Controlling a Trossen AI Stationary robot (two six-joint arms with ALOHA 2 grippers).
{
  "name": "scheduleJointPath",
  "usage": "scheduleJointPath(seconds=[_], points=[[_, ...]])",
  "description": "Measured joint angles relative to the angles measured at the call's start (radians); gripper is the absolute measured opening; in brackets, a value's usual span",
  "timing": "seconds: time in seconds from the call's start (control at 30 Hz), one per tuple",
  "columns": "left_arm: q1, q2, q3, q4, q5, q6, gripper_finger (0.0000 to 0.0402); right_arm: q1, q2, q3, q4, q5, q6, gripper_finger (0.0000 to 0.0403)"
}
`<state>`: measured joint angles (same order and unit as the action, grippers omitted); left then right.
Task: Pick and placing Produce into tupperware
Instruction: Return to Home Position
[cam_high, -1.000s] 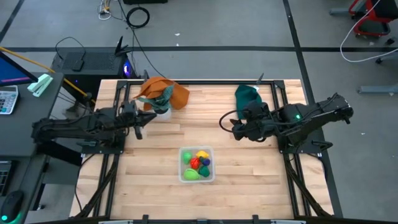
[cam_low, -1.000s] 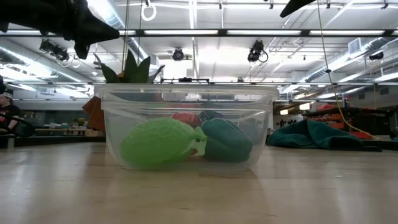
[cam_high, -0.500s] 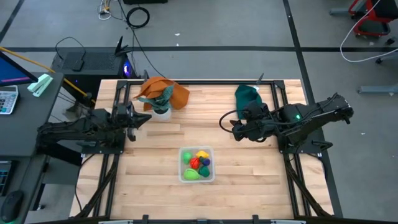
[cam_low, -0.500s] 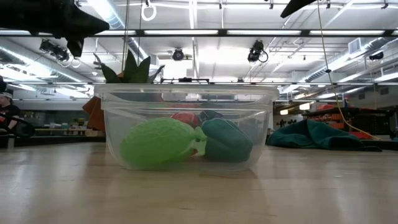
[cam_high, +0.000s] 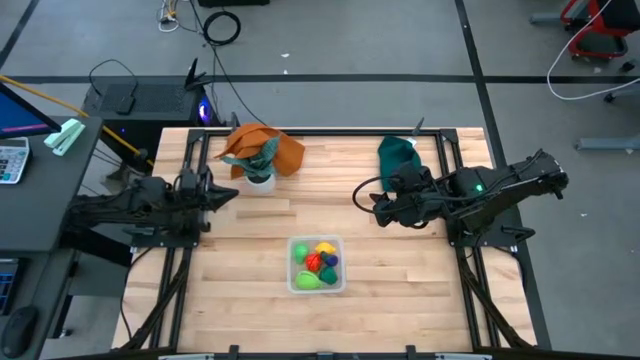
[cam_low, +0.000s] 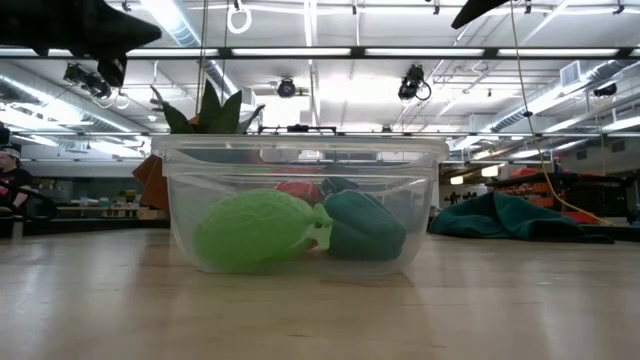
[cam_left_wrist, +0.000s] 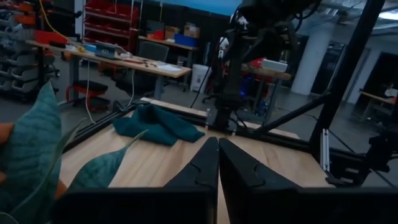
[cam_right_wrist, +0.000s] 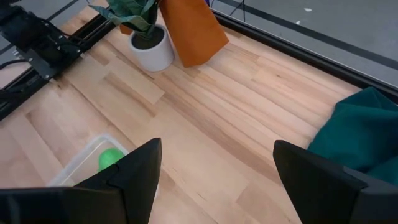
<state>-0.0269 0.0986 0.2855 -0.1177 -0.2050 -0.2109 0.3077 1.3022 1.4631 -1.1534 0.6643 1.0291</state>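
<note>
1. From above: clear, shallow, round-cornered plastic tupperware (cam_high: 292, 268) at the front middle of the pale wooden surface (cam_high: 400, 270), within reach of either arm. Bunched inside it, the small toy produce (cam_high: 321, 262) in yellow, red, purple and green; none seen loose on the wood. By the left edge, the left end effector (cam_high: 228, 192), near the small white pot with a plant (cam_high: 259, 178) and the orange cloth (cam_high: 287, 152). Right of centre, the right end effector (cam_high: 374, 208), just in front of the dark green cloth (cam_high: 398, 153). Both well apart from the container, a stance fitting arms standing clear, with the sorting judged done.
2. From surface level: container dead centre, a light green piece and a darker green one against its near wall, something red behind them. No end effector down at that level.
3. Past the left wrist: two dark fingers pressed together, tips meeting, nothing pinched between; plant leaves close alongside.
4. Past the right wrist: fingers spread wide, gripping nothing, touching nothing. In sight between them, a corner of the container with a green piece in it; pot and orange cloth farther off.
</note>
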Motion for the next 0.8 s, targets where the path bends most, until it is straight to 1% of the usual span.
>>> scheduleJointPath(seconds=[0.13, 0.27, 0.37, 0.47, 0.53, 0.63, 0.67, 0.8], points=[[0.000, -0.030, 0.000, -0.013, 0.006, -0.002, 0.0022, 0.000, 0.000, 0.000, 0.000, 0.000, 0.002, 0.0269], [0.000, -0.049, 0.000, -0.034, 0.008, -0.003, 0.0008, -0.004, 0.000, 0.000, 0.000, -0.001, 0.002, 0.0269], [0.000, -0.056, -0.006, -0.043, 0.008, -0.010, 0.0005, -0.006, 0.000, 0.000, 0.004, -0.004, 0.002, 0.0269], [0.000, -0.070, -0.077, 0.037, 0.018, -0.039, 0.0014, -0.012, 0.000, 0.000, 0.005, -0.006, 0.002, 0.0269], [0.000, -0.076, -0.150, 0.160, 0.049, -0.067, 0.0018, -0.012, 0.000, 0.000, 0.010, -0.006, 0.002, 0.0269], [0.000, -0.081, -0.254, 0.311, 0.054, -0.106, 0.0013, -0.012, 0.000, 0.000, 0.020, -0.009, 0.002, 0.0269], [0.000, -0.081, -0.277, 0.334, 0.053, -0.116, 0.0010, -0.012, 0.000, 0.000, 0.022, -0.015, 0.002, 0.0269], [0.000, -0.074, -0.274, 0.321, 0.069, -0.101, 0.0006, -0.012, 0.000, 0.000, 0.027, -0.028, 0.002, 0.0269]])
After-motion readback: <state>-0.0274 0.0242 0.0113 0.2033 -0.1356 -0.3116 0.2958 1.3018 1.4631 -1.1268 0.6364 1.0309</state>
